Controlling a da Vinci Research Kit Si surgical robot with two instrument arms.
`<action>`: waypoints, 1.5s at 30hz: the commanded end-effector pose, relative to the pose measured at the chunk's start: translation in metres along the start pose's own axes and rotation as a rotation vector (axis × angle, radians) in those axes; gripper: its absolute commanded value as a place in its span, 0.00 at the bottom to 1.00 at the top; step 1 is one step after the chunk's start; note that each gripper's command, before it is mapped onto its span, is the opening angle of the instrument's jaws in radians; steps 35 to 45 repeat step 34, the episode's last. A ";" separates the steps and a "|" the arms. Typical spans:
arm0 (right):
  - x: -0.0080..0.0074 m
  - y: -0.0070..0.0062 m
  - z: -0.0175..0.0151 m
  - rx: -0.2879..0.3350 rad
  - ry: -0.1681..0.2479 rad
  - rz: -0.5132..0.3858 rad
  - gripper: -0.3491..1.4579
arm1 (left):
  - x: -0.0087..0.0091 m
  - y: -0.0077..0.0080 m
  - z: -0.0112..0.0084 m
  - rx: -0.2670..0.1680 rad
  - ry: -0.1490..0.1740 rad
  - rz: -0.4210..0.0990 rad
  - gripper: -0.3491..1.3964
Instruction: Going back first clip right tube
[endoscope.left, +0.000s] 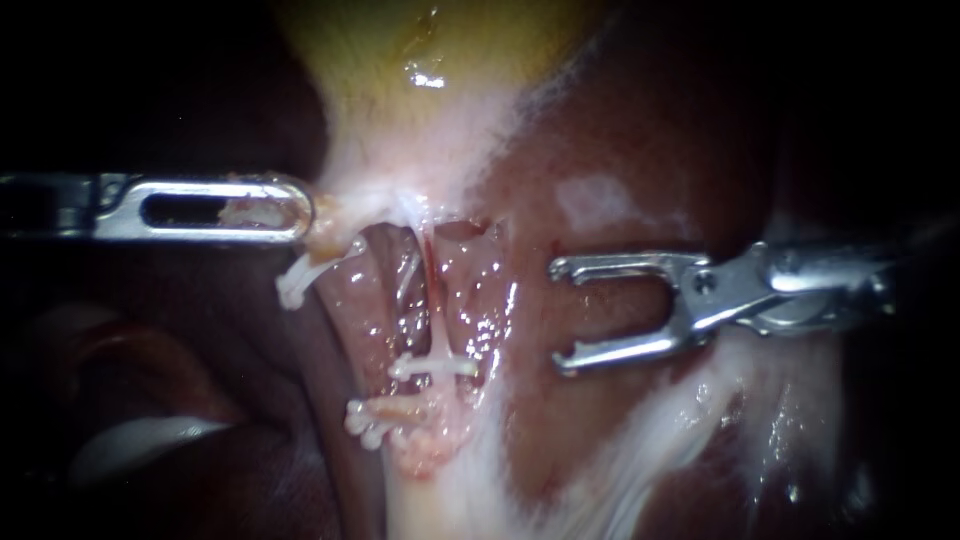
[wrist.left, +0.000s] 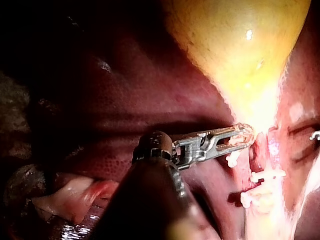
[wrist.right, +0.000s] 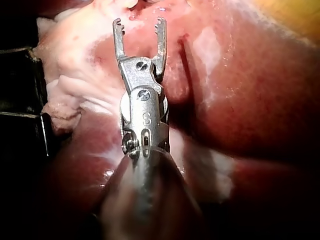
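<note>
The yellow gallbladder (endoscope.left: 420, 40) narrows downward into pale tissue and two pink tubes (endoscope.left: 385, 290). My left instrument (endoscope.left: 300, 210) comes in from the left, its slotted jaws shut on the pale tissue at the gallbladder's neck; the left wrist view shows the same hold (wrist.left: 244, 136). A white clip (endoscope.left: 435, 367) lies across the tubes lower down, another clip (endoscope.left: 368, 418) sits below it, and a third (endoscope.left: 298, 282) hangs under the left jaws. My right instrument (endoscope.left: 560, 317) stands to the right of the tubes, jaws open and empty, apart from the tissue (wrist.right: 139, 22).
Dark red liver (endoscope.left: 650, 130) with pale patches surrounds the tubes on the right. White fibrous tissue (endoscope.left: 640, 440) runs below the right instrument. In the left wrist view a pale pink fold (wrist.left: 75, 197) lies beside the left shaft.
</note>
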 end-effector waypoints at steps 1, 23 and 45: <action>0.0000 -0.0001 -0.0004 -0.002 -0.002 -0.002 0.47 | 0.0000 0.0001 0.0001 -0.006 -0.003 -0.001 0.00; 0.0002 -0.0009 -0.0008 0.000 0.001 -0.003 0.47 | 0.0016 0.0067 0.0093 -0.048 -0.007 0.024 0.00; 0.0003 -0.0010 -0.0007 -0.002 0.004 -0.002 0.47 | 0.0019 0.0069 0.0100 -0.051 0.001 0.026 0.00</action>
